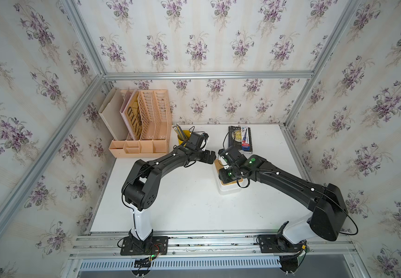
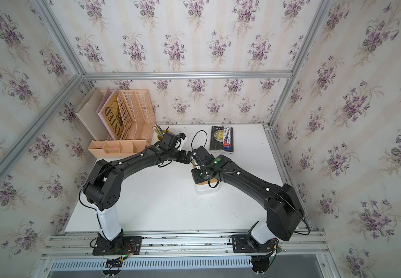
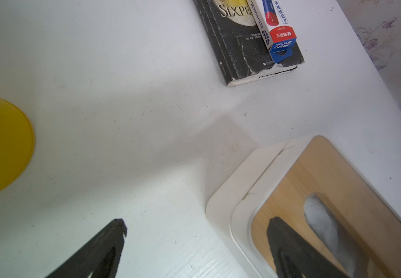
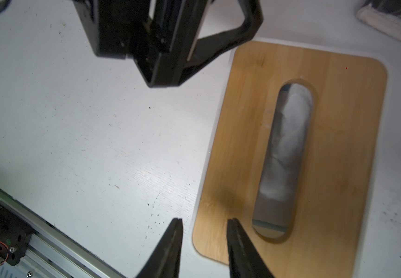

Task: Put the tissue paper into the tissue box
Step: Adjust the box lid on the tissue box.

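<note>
If lifted carelessly with left jaws and right jaws released, risks snagging the askew lid (image 4: 338,144) straddled by the latter, uncovering the tissue paper (image 4: 288,144).

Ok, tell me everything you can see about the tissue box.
The tissue box is a white, rounded-rectangular, plastic-looking tub standing on the white table, right of centre. Its white-rimmed bamboo lid lies on top; crumpled white tissue shows through the oblong slot. The right gripper stands open astride one lid edge, the left gripper open by a corner; contact cannot be told.
</note>
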Action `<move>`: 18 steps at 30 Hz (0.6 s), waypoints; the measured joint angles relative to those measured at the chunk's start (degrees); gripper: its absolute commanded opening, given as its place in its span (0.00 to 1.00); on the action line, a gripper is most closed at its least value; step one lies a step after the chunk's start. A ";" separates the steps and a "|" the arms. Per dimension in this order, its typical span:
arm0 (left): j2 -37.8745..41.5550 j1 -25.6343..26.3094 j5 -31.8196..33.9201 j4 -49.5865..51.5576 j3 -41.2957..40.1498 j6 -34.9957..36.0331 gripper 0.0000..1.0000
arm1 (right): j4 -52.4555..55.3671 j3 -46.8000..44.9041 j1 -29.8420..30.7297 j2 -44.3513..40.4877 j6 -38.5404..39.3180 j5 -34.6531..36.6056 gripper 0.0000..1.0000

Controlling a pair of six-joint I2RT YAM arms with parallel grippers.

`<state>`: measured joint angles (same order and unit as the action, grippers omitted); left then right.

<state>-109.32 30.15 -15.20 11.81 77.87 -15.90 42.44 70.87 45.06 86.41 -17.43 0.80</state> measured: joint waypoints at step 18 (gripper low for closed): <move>0.26 0.09 0.02 0.00 -0.22 0.00 0.96 | 10.27 -1.01 -1.14 -0.44 3.91 1.16 0.44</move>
<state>-109.06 30.24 -15.18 11.81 77.65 -15.90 52.71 69.87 43.92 85.97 -13.52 1.96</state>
